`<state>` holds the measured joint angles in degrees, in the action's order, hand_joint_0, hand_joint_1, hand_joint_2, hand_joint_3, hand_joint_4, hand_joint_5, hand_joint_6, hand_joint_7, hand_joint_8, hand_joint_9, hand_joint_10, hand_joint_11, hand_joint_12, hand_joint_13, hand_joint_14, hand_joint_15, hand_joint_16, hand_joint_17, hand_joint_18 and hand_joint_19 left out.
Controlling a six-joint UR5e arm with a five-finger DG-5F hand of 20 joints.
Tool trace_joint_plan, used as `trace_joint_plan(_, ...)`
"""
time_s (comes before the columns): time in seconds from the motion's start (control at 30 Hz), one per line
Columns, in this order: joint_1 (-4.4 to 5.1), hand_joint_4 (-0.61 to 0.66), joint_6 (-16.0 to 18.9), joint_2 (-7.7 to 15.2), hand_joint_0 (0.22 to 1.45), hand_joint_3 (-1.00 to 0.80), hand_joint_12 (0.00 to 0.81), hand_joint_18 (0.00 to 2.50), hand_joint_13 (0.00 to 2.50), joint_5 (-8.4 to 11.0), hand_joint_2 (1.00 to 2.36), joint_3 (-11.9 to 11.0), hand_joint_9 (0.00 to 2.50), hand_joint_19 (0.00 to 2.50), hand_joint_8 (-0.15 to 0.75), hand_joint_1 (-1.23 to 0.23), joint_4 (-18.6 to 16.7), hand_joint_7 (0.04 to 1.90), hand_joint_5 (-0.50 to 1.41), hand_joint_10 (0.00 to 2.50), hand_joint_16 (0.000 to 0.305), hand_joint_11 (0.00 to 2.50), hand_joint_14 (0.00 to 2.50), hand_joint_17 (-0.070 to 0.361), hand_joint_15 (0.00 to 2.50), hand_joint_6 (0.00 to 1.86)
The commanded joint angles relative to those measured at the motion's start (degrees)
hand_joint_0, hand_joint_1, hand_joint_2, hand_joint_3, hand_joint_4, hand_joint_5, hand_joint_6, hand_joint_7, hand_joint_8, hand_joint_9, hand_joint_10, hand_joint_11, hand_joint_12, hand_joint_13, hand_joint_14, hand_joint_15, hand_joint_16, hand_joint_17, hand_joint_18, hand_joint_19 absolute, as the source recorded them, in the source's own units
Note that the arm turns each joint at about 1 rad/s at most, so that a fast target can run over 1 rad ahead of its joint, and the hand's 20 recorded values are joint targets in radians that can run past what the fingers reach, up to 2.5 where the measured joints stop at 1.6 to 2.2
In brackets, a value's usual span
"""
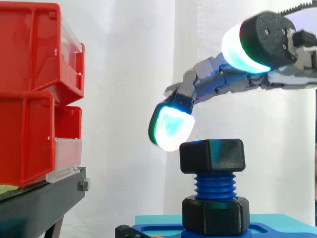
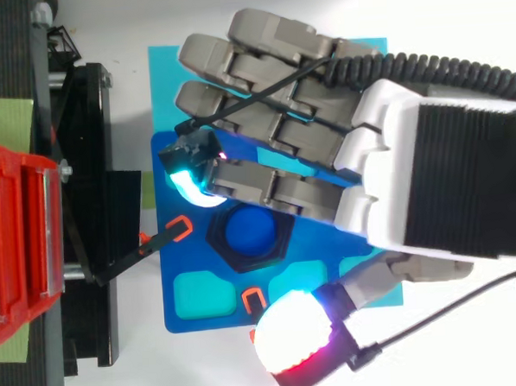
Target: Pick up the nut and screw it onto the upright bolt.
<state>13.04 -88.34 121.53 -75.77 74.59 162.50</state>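
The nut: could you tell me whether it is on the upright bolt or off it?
On: the black nut sits level around the top of the blue bolt, with bare threads below it.

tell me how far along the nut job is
Done so far: the nut sits on top of the upright blue bolt, whose end shows through it from above. In hand: nothing; the open hand hovers over it, one fingertip beside the nut's upper corner. Left: bare threads show above the black collar, so it likely needs screwing further down.
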Motion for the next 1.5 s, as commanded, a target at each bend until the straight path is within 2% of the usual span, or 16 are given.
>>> trace_joint_plan(0.0, -0.21, 0.21, 0.6, 2.2, 0.51, -0.5, 0.395, 0.02, 0.2, -0.35, 1.0, -0.4, 0.3, 0.0, 0.27, 0.02, -0.4, 0.8, -0.19, 0.0, 0.051, 0.0, 0.0, 0.115, 0.0, 0.5)
trace_joint_plan(0.03, -0.21, 0.21, 1.4, 2.2, 0.51, -0.5, 0.395, 0.02, 0.2, -0.52, 1.0, -1.8, 0.3, 0.0, 0.271, 0.02, 0.1, 0.8, -0.19, 0.0, 0.051, 0.0, 0.0, 0.116, 0.0, 0.5)
trace_joint_plan(0.07, -0.21, 0.21, 1.6, 2.1, 0.51, -0.5, 0.394, 0.02, 0.2, -0.61, 1.0, -2.3, 0.31, 0.0, 0.272, 0.02, 0.7, 0.8, -0.19, 0.0, 0.051, 0.0, 0.0, 0.116, 0.0, 0.5)
trace_joint_plan(0.1, -0.21, 0.22, 1.6, 2.1, 0.51, -0.5, 0.395, 0.02, 0.2, -0.96, 1.0, -3.5, 0.31, 0.0, 0.272, 0.02, 2.8, 0.8, -0.19, 0.0, 0.051, 0.0, 0.0, 0.116, 0.0, 0.5)
trace_joint_plan(0.17, -0.56, 0.22, 1.6, 2.2, 0.51, -0.5, 0.394, 0.03, 0.21, -1.75, 1.0, -5.6, 0.31, 0.0, 0.272, 0.02, 9.5, 0.8, -0.19, 0.0, 0.052, 0.0, 0.0, 0.116, 0.0, 0.5)
trace_joint_plan(0.3, -0.74, 0.22, 1.5, 2.2, 0.51, -0.5, 0.394, 0.03, 0.21, -1.75, 1.0, -5.7, 0.31, 0.0, 0.273, 0.02, 13.1, 0.81, -0.19, 0.0, 0.051, 0.0, 0.0, 0.115, 0.0, 0.5)
trace_joint_plan(0.47, -0.74, 0.22, 1.6, 2.2, 0.51, -0.5, 0.394, 0.03, 0.22, -1.75, 1.0, -5.7, 0.32, 0.0, 0.274, 0.01, 11.7, 0.82, -0.19, 0.0, 0.051, 0.0, 0.0, 0.115, 0.0, 0.5)
trace_joint_plan(0.73, -0.74, 0.24, 1.6, 2.2, 0.51, -0.5, 0.393, 0.05, 0.23, -1.84, 1.0, -5.7, 0.32, 0.0, 0.276, 0.0, 11.4, 0.87, -0.18, 0.0, 0.051, 0.0, 0.0, 0.115, 0.0, 0.5)
trace_joint_plan(0.9, -0.74, 0.26, 1.5, 2.2, 0.51, -0.5, 0.391, 0.06, 0.23, -1.84, 1.0, -5.7, 0.33, 0.0, 0.279, -0.01, 11.4, 1.02, -0.16, 0.0, 0.051, 0.0, 0.0, 0.115, 0.0, 0.5)
trace_joint_plan(1.47, -1.88, 0.26, 1.7, 2.2, 0.52, -0.5, 0.379, 0.12, 0.32, -2.37, 1.0, -5.7, 0.42, 0.0, 0.287, -0.08, 11.4, 1.26, -0.12, 0.0, 0.049, 0.0, 0.0, 0.111, 0.0, 0.5)
